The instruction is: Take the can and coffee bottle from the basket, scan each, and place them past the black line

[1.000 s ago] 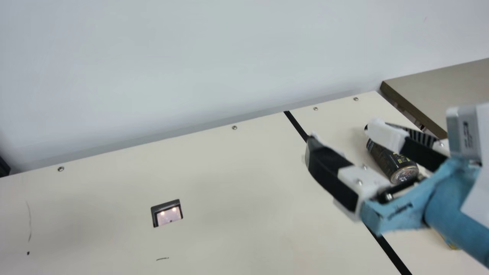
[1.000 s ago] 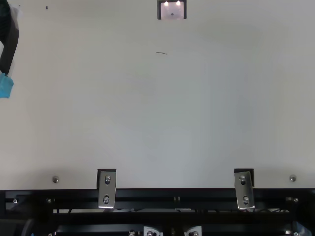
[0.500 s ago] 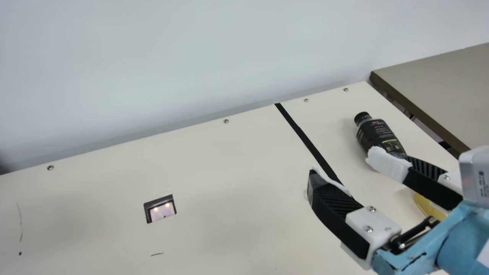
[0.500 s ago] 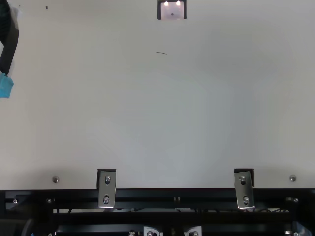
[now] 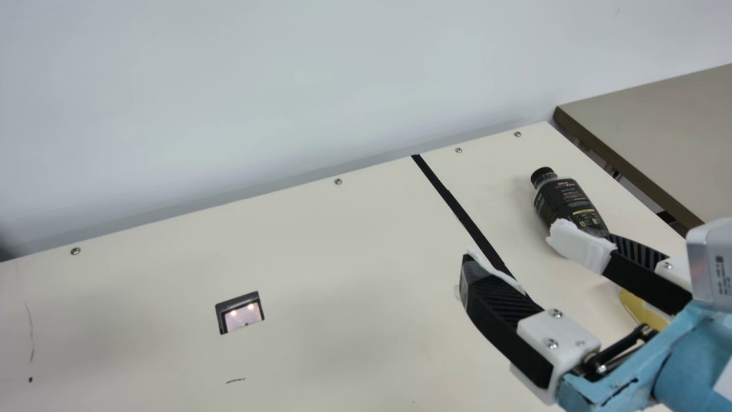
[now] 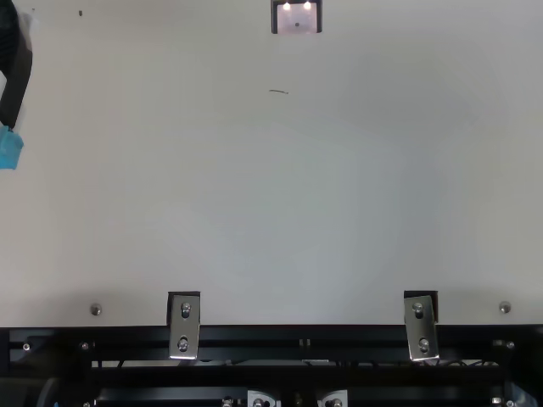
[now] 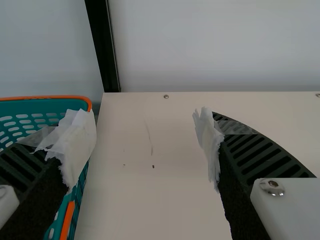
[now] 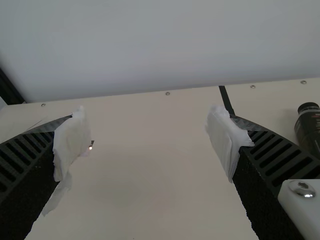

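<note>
While the dark coffee bottle (image 5: 563,197) lies on its side past the black line (image 5: 446,194) on the cream table (image 5: 354,240), its black cap towards the wall (image 5: 286,91), the right gripper (image 5: 513,252) hangs over that side of the table with its jaws well apart. One of its white-wrapped fingertips overlaps the bottle's lower end in the main view; whether they touch I cannot tell. Partly hidden behind the same gripper is a yellow object (image 5: 643,309), too covered for me to say whether it is the can. On the near side of the line, a black-framed scanner window (image 5: 243,315) sits in the tabletop, showing two bright spots of light. The left gripper (image 6: 19,76) reaches into the top view's left edge only in part; from its own wrist camera, the left gripper (image 7: 144,142) has its jaws spread wide, and a teal plastic basket with an orange rim (image 7: 50,97) stands at the table's side, partly behind one finger. Beyond the bottle, a grey-brown table (image 5: 646,109) runs close to the cream one.
</note>
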### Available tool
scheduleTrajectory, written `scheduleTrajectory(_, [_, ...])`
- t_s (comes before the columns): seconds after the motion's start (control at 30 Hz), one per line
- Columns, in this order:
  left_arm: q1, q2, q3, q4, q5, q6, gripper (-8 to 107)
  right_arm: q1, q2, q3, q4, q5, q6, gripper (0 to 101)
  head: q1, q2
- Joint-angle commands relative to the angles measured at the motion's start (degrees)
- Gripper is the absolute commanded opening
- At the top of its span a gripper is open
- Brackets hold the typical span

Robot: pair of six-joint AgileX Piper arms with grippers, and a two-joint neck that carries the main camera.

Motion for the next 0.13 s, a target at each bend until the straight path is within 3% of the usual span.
scheduleTrajectory(0.0, [0.0,0.0,0.0,0.0,0.0,0.0,90,0.0,0.0,0.0,0.0,0.0,0.0,101,0.0,-0.3])
scheduleTrajectory(0.1, [0.0,0.0,0.0,0.0,0.0,0.0,90,0.0,0.0,0.0,0.0,0.0,0.0,101,0.0,-0.3])
